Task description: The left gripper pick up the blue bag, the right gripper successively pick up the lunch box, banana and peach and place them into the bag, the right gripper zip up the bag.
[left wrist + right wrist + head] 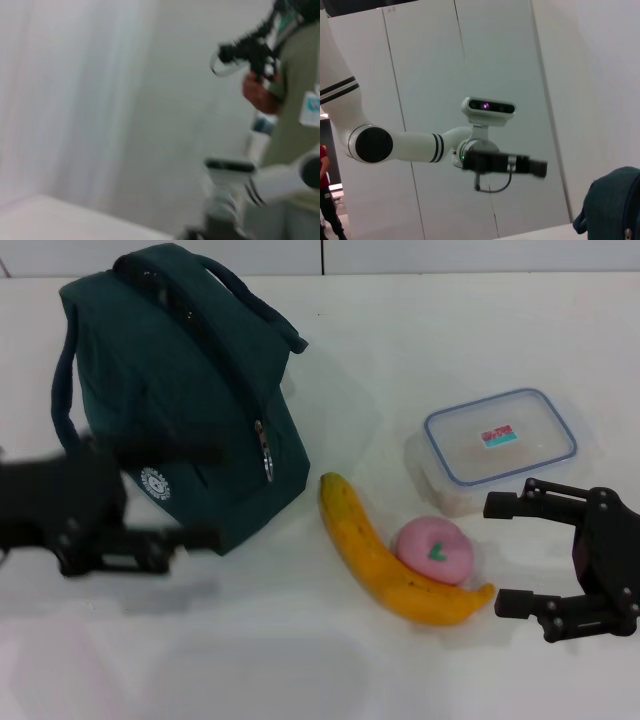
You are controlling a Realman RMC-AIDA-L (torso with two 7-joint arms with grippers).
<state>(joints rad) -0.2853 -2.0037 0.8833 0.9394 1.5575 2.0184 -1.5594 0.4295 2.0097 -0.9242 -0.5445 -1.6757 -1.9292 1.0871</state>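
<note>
While my left claw (pixel 205 495) hovers spread wide against the blue bag (pixel 180 390), its handles rise just beyond my fingertips, farther from me than my right claw (pixel 510 552).

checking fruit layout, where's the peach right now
Head view: the peach sits on the table right of centre, touching the banana's inner curve, just in front of the lunch box.

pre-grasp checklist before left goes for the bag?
1. Left gripper open, fingers level with the blue bag front: ok.
2. Bag upright: ok.
3. Bag zipper open for loading: not ok, looks closed.
4. Lunch box, banana, peach on the table, none in the bag: ok.
5. Right gripper open, empty, beside the banana tip: ok.
6. Handle hold secured: not ok, nothing gripped.
</note>
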